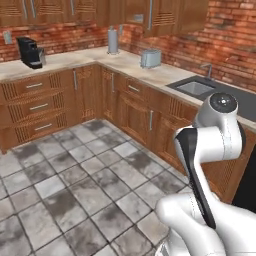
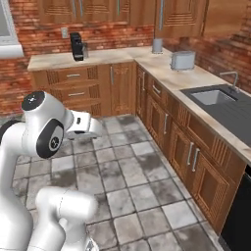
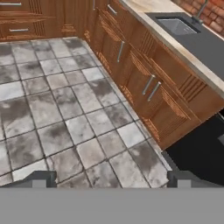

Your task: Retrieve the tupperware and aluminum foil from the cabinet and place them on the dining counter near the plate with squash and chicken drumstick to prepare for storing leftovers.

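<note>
Brown wooden wall cabinets (image 1: 165,17) (image 2: 181,17) with long silver bar handles hang over the corner counter, and the doors of the one by the corner, above the toaster, are open. My gripper (image 3: 111,180) hangs over the tiled floor, well away from them. It is open, its fingertips (image 3: 40,178) stand wide apart, and nothing lies between them. The tupperware shows in the open wall cabinet. The aluminum foil, the plate and the dining counter are out of view.
An L-shaped wall counter carries a black coffee machine (image 1: 30,52) (image 2: 76,46), a paper towel roll (image 1: 113,41), a silver toaster (image 1: 150,58) (image 2: 182,61) and a sink (image 1: 196,88) (image 2: 212,96) (image 3: 177,27). Base cabinets line the floor (image 1: 75,190). A black appliance front (image 3: 199,153) is at the right.
</note>
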Motion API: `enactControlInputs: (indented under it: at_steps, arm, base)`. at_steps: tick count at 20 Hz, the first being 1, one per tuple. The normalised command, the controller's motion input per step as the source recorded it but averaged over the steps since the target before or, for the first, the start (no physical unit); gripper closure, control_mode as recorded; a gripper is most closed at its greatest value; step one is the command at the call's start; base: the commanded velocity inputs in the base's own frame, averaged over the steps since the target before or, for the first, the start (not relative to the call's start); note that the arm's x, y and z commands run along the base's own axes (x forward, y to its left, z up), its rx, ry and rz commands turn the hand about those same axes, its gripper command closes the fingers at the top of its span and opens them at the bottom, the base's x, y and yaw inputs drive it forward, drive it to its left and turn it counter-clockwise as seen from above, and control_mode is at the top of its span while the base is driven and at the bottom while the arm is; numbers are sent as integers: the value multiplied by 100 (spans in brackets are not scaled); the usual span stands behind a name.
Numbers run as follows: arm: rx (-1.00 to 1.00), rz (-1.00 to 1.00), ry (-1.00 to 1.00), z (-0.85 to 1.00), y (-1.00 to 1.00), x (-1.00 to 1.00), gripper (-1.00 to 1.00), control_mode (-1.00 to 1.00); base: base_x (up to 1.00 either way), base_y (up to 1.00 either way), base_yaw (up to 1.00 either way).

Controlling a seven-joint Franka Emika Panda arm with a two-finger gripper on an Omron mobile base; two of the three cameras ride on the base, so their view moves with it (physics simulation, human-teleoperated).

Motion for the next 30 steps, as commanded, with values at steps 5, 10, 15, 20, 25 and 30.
enactControlInputs:
  at_steps: [5, 10, 15, 20, 25, 30]
  arm:
    - [0, 0, 0, 0, 0, 0, -100, 100]
    - [0, 0, 0, 0, 0, 0, -100, 100]
    - [0, 0, 0, 0, 0, 0, -100, 100]
    - [0, 0, 0, 0, 0, 0, -100, 100]
    - [0, 0, 0, 0, 0, 0, -100, 100]
    - [0, 0, 0, 0, 0, 0, -100, 100]
  base:
    - [100, 16, -34]
    - [100, 32, -34]
    - [100, 42, -33]
    - [100, 46, -33]
    - [100, 40, -34]
    - [96, 44, -35]
